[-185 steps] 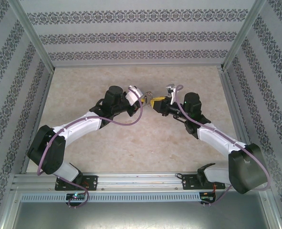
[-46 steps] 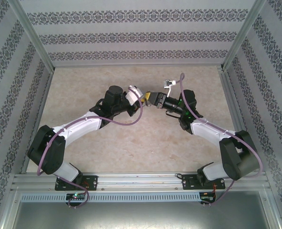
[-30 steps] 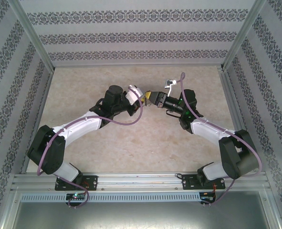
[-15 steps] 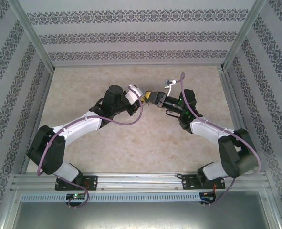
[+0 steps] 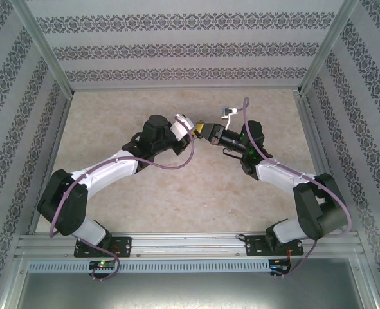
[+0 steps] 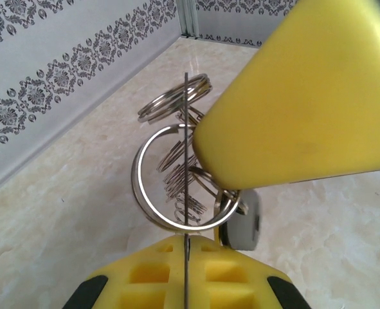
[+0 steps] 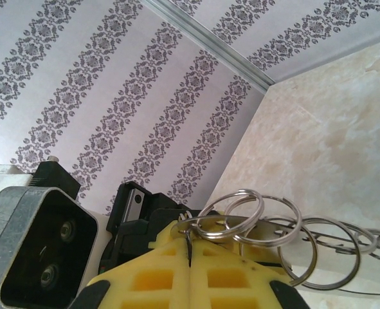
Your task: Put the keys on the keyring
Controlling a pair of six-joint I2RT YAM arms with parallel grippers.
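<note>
Marble tabletop (image 6: 48, 212) behind, left pincer (image 6: 185, 241) and right pincer (image 7: 190, 233) clamp the partly hidden keyring (image 6: 177, 177).

No lettering, number, label or brand mark can be read in any of the views. The wallpaper (image 5: 190, 48) around the bench carries a striped floral ornament, not letters. The steel rings of the keyring (image 6: 140, 187) show bare metal, with any stamp too small to make out

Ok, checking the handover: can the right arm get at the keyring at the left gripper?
Probably yes: the right gripper is shut on a ring of the keyring, nothing in between.
</note>
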